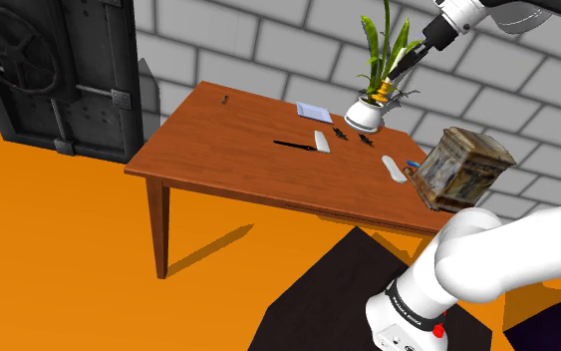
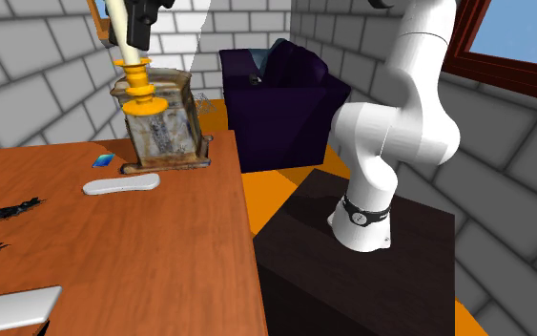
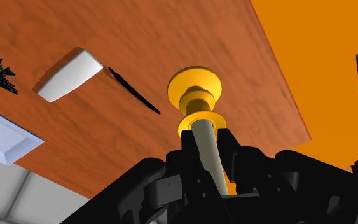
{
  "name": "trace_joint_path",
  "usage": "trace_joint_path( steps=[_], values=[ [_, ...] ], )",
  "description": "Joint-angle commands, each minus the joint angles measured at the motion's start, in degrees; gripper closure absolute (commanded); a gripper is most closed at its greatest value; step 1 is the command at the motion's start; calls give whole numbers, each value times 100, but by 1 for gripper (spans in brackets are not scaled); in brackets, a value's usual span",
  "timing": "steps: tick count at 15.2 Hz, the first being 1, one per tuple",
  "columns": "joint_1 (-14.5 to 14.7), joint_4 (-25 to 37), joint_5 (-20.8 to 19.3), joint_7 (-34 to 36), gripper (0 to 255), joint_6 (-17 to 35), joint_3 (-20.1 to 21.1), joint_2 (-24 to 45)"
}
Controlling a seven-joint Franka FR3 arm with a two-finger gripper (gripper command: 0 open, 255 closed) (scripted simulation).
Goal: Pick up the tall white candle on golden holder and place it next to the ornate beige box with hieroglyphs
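Shoulder view first: the black hand (image 1: 402,70) is clamped on the pale candle (image 1: 390,84). The candle's golden holder (image 1: 381,95) is at its low end. It hangs tilted in the air, up and to the shoulder view's left of the ornate box (image 1: 462,170). The box sits at the edge of the wooden bench (image 1: 198,150). A potted plant (image 1: 365,115) stands on the bench left of the box, and the candle is drawn right in front of it. A white oblong (image 1: 395,170) lies just left of the box, and a grey vault door (image 1: 49,70) stands way off to the box's left

Second exterior view: the hand (image 2: 134,29) grips the candle (image 2: 118,24) up top, and the golden holder (image 2: 138,84) is drawn over the box (image 2: 166,129), clear of the bench (image 2: 161,258). The white oblong (image 2: 120,185) and a small blue thing (image 2: 104,159) lie just left of the box. A dark purple sofa (image 2: 276,105) sits to the box's right, further back

Wrist view: both fingers (image 3: 234,153) of the hand (image 3: 209,145) press on the candle (image 3: 210,153). The holder (image 3: 195,95) points away over the bench (image 3: 171,38), with a white block (image 3: 69,73) and a thin black stick (image 3: 133,91) lying beside it
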Motion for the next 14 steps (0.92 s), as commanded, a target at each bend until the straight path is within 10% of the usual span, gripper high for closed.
trace_joint_path(
  steps=[1, 14],
  values=[
    [-43, 72, -37, -173, 255, -121, -146, -52],
    [-103, 1002, -295, -1825, 255, -936, -1744, -35]
  ],
)
